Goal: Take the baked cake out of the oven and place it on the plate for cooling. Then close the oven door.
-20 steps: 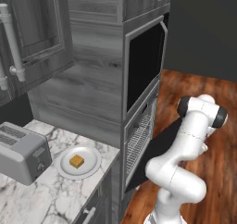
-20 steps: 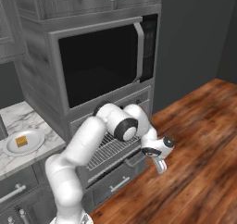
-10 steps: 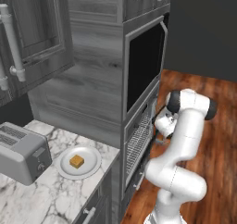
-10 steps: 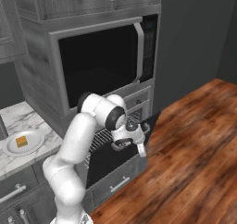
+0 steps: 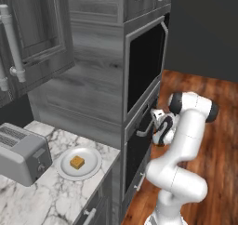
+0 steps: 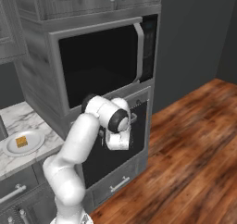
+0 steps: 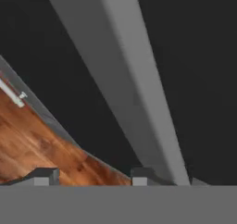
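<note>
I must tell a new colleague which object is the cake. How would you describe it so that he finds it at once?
Start at the marble counter left of the tall oven cabinet, where a silver toaster stands. Just right of the toaster lies a round white plate. The baked cake is the small golden-brown square block at the plate's middle, the only warm-coloured thing on the counter.

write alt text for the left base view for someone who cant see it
A white robot arm reaches its pincer to the oven door, which stands upright at the oven front, below a larger black-glass unit. On the marble counter to the left, a small golden-brown cake sits on a round white plate beside a grey toaster.
</note>
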{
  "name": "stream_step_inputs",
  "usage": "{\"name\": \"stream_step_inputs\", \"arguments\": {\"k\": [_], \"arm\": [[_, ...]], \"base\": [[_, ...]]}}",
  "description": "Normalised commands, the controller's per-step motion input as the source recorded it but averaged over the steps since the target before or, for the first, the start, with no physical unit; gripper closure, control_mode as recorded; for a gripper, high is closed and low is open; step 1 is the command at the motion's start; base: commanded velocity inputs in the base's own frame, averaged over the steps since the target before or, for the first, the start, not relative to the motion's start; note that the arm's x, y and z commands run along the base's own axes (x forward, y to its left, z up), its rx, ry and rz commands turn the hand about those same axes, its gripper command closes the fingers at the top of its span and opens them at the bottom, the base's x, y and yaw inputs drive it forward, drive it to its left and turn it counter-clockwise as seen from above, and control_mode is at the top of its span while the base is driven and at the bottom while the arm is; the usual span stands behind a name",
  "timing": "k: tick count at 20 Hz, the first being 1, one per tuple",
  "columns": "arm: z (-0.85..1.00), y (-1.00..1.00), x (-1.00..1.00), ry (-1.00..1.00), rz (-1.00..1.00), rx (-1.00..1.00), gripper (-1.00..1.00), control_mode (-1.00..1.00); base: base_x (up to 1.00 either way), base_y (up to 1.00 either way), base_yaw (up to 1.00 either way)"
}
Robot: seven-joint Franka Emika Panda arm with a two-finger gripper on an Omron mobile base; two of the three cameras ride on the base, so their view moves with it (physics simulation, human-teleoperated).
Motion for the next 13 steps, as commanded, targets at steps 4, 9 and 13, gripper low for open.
{"name": "stream_step_inputs", "arguments": {"k": [4,9,13], "arm": [[-0.51,0.87,0.01,0.0,0.6,0.56,-1.0,-1.0],[-0.17,0.76,-0.09,-0.03,0.53,0.46,-1.0,-1.0],[0.8,0.1,-0.44,-0.14,0.3,0.31,-1.0,-1.0]], "base": [[0.0,0.0,0.0],[0.0,0.0,0.0],[0.0,0.0,0.0]]}}
